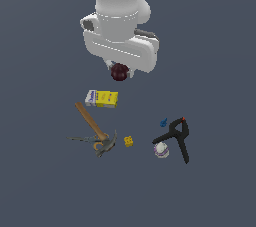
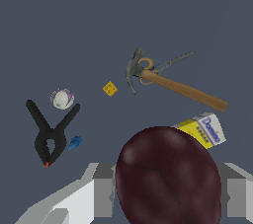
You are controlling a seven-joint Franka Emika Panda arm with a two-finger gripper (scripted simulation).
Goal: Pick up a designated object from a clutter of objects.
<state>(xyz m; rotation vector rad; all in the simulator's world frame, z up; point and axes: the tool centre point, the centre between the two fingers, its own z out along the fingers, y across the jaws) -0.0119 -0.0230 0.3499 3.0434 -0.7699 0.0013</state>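
Note:
The dark maroon ball (image 1: 119, 72) sits between the fingers of my gripper (image 1: 120, 71), held above the surface behind the rest of the clutter. In the wrist view the ball (image 2: 168, 176) fills the space between the two grey fingers (image 2: 101, 191). The gripper is shut on it. Below lie the yellow box with a white-purple end (image 1: 102, 98), the wooden-handled hammer (image 1: 92, 125), grey scissors (image 1: 86, 140), small yellow cube (image 1: 129, 141), black clamp (image 1: 176, 138), white-purple rounded object (image 1: 160, 149) and tiny blue piece (image 1: 163, 121).
The clutter also shows in the wrist view: hammer (image 2: 178, 87), scissors (image 2: 165, 63), yellow cube (image 2: 109, 88), clamp (image 2: 51, 133), rounded object (image 2: 62, 98), blue piece (image 2: 74, 142), box (image 2: 202, 130). All lie on a dark grey floor (image 1: 220, 191).

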